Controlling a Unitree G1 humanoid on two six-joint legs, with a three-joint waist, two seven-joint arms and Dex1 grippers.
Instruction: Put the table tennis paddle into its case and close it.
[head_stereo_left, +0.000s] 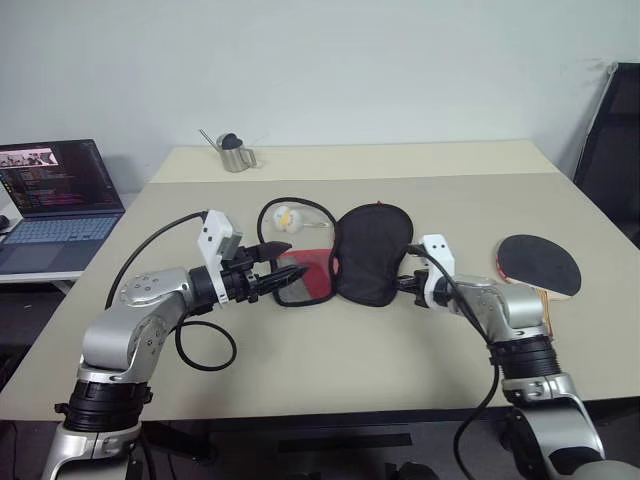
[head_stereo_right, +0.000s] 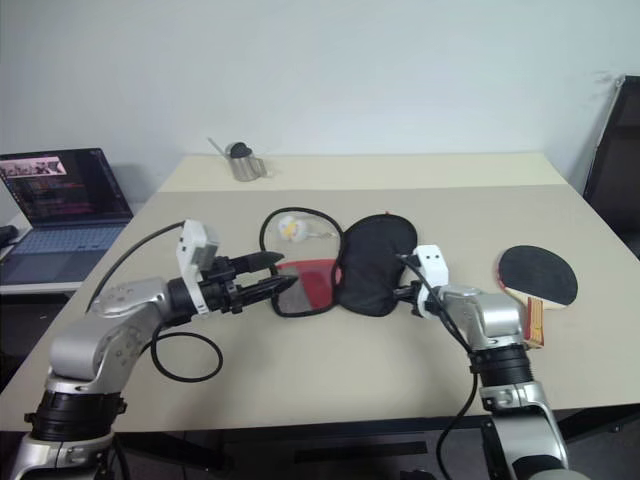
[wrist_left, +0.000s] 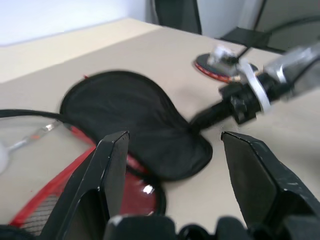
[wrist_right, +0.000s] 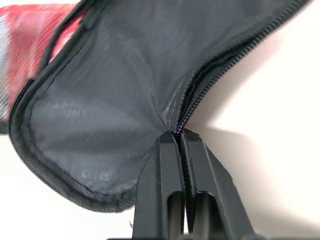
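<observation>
Case (head_stereo_left: 372, 252) lies unzipped and spread open on the table (head_stereo_left: 330, 370); its inside is hard to read. Right gripper (wrist_right: 179, 136) pinches the zipper edge, left gripper (head_stereo_left: 283, 277) hovers wide. Paddle (head_stereo_left: 539, 264) sits outside, handle partly hidden.

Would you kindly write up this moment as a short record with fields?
case: lies open on the table, black half folded right, red half left
paddle: on the table right of the case, outside it
right gripper: fingers shut on the case's zipper edge
left gripper: open, over the red half
laptop: open on a side desk, left
metal cup: far edge
</observation>
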